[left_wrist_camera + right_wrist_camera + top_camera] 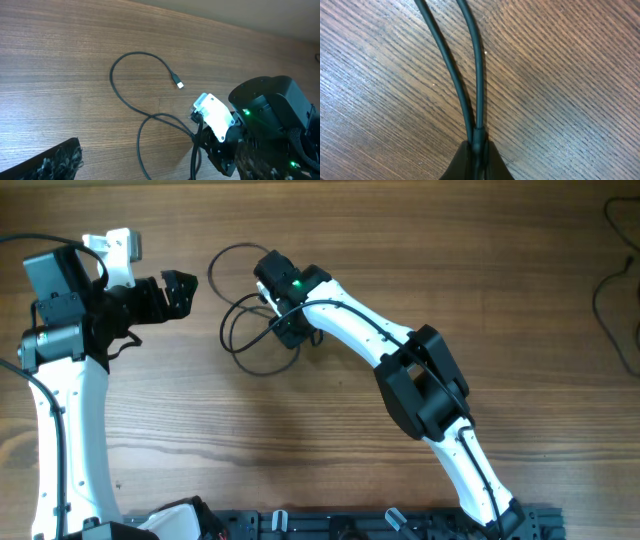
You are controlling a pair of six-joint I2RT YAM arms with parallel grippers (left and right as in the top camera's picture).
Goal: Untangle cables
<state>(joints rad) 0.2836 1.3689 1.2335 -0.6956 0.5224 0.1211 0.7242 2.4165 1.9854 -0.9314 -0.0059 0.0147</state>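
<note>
Across bare wooden worktop, room all round. Right hand clamped on two strands of the cables; loops spread toward 9 o'clock from it. Left hand, jaws wide and empty, waits near at their 9 o'clock. Loose plug lies free.

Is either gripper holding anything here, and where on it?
The right gripper is shut on the cables, pinching two strands where they run side by side. The left gripper is open, holding nothing.
</note>
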